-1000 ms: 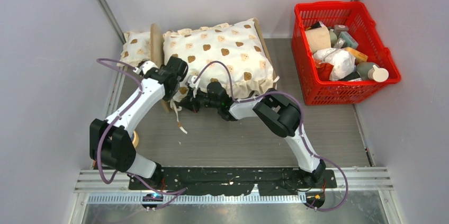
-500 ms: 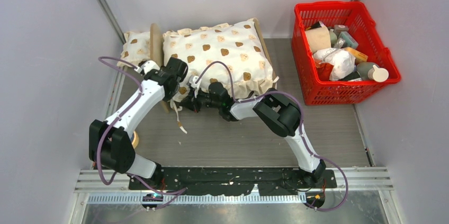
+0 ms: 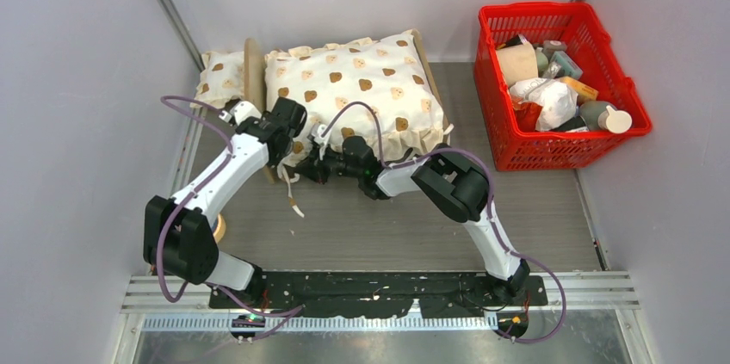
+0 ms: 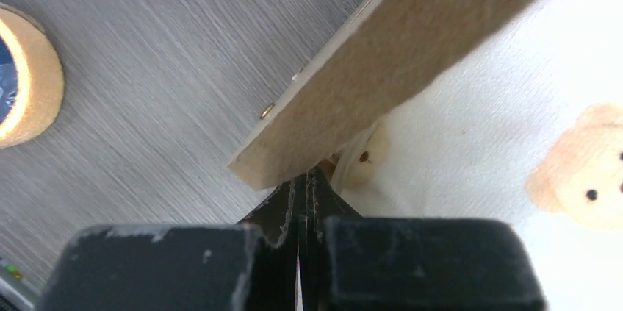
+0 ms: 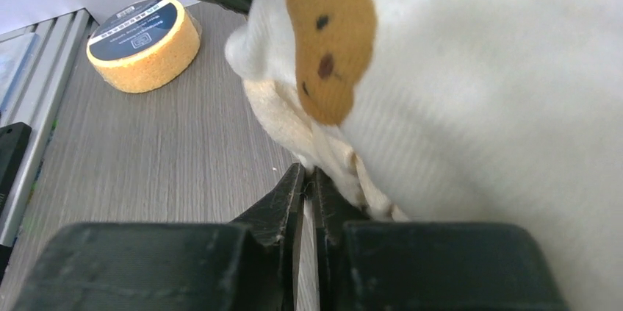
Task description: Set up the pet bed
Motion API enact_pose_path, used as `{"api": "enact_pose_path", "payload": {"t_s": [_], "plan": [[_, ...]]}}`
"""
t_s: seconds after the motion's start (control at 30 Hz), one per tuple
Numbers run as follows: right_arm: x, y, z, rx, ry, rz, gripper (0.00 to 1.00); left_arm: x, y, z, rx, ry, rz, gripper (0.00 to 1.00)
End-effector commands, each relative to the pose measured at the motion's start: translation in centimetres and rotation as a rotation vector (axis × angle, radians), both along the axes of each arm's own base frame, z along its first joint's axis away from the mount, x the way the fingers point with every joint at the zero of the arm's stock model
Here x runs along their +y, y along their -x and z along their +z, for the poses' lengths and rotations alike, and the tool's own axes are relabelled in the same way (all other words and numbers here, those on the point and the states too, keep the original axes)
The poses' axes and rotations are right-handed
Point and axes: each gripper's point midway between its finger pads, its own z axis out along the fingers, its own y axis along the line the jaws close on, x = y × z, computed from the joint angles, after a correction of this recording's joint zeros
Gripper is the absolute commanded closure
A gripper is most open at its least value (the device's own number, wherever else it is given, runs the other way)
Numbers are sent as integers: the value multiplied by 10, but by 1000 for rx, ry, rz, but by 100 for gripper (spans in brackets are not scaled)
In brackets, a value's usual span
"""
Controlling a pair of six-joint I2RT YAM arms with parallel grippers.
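Note:
The pet bed [image 3: 253,71] stands at the back of the table, its light-wood frame mostly covered by the cream bear-print cushion [image 3: 357,89]. The small bear-print pillow [image 3: 219,71] lies behind the headboard, at far left. My left gripper [image 3: 291,147] is shut at the bed's near left corner. In the left wrist view its tips [image 4: 305,179] sit under the end of a wooden board [image 4: 411,54], next to the cushion [image 4: 477,127]. My right gripper [image 3: 306,168] is beside it. Its jaws [image 5: 308,177] are at the cushion's white tie string.
A red basket [image 3: 493,80] full of items stands at the back right. A roll of tape [image 3: 220,226] lies on the table near the left arm and shows in the right wrist view [image 5: 143,43]. A white tie string [image 3: 291,192] hangs from the cushion's corner onto the table.
The left arm has stayed at the bed's corner. The right gripper has barely shifted. The cushion and bed stay in place.

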Motion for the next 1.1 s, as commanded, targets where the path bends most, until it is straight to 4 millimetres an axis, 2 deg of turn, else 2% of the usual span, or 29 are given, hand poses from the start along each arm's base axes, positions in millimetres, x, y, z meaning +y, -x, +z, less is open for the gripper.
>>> {"api": "enact_pose_path", "payload": {"t_s": [0.0,0.03,0.2,0.4,0.47,0.6,0.67,0.7,0.73,0.77,0.8,0.83,0.93,0.97,1.0,1.03,1.07], "plan": [[-11,-8,40,-28,-81,-71,82,14,4,30,-76,-86,56,100],[-13,-8,37,-20,-76,-80,76,13,4,32,-79,-93,53,100],[-25,-2,43,12,-78,-108,66,16,8,38,-90,-98,55,100],[-38,2,35,130,-80,-205,60,16,13,51,-149,-63,51,100],[-40,7,25,180,-59,-244,59,16,14,54,-178,-48,53,100],[-33,32,9,199,-17,-274,53,13,16,52,-210,-9,42,100],[-19,52,4,178,15,-264,52,12,18,49,-217,5,39,100],[-17,57,-5,184,49,-268,52,13,18,49,-221,7,39,100],[-10,61,-2,175,51,-289,52,13,19,48,-222,6,37,100],[-12,57,-10,175,75,-338,52,15,21,48,-221,-5,39,100],[-6,62,-8,169,77,-343,51,18,22,48,-224,-11,45,100],[-8,59,-18,169,106,-384,50,19,23,49,-228,-16,47,100],[2,67,-27,155,128,-387,46,25,25,54,-251,-38,51,100],[3,68,-36,156,152,-389,44,26,25,56,-257,-39,52,100],[9,71,-35,146,156,-384,44,26,25,57,-264,-32,50,100],[6,70,-51,145,208,-408,43,25,24,58,-272,-27,46,100],[12,72,-53,130,221,-408,43,24,23,59,-279,-22,42,100]]}}
